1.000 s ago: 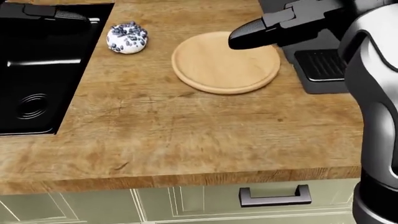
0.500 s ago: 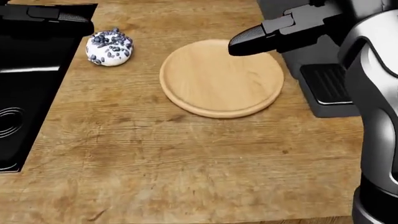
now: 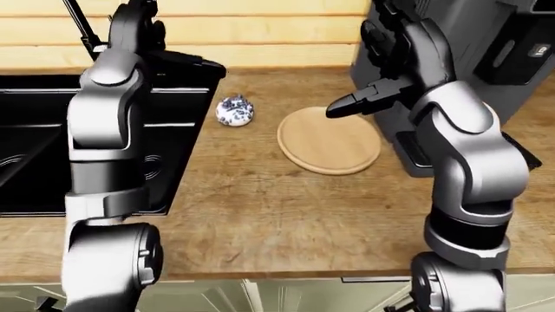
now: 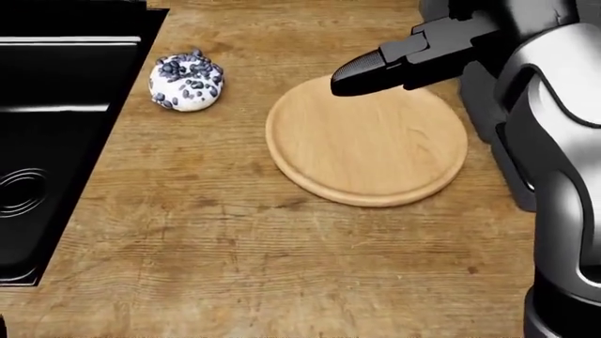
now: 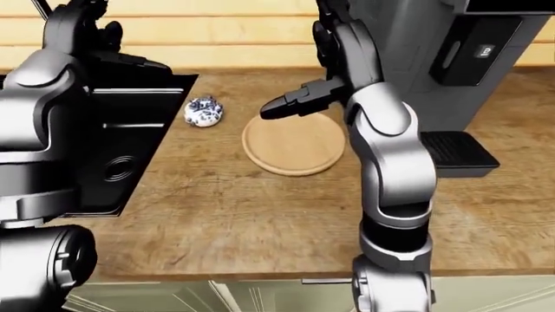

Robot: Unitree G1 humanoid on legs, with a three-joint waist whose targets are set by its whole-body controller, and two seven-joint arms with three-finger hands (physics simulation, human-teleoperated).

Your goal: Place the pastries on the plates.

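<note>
A white-iced pastry [image 4: 186, 82] dotted with dark blue bits lies on the wooden counter, left of a round wooden plate [image 4: 366, 151] that holds nothing. My right hand [image 4: 361, 74] hovers over the plate's upper left rim with its dark fingers stretched out to the left, open and empty, about a plate's width right of the pastry. My left hand [image 3: 138, 19] is raised high over the sink at the top left of the left-eye view; its fingers are too hard to make out.
A black sink [image 4: 47, 134] is sunk into the counter left of the pastry, with a faucet [image 3: 80, 26] above it. A dark grey coffee machine [image 5: 416, 58] with a drip tray [image 5: 455, 153] stands right of the plate. The counter edge [image 3: 260, 276] runs along the bottom.
The whole picture has shifted: the camera has moved closer over the counter, so the counter edge and drawer handle have left the head view. My right hand stays over the plate's upper rim.
</note>
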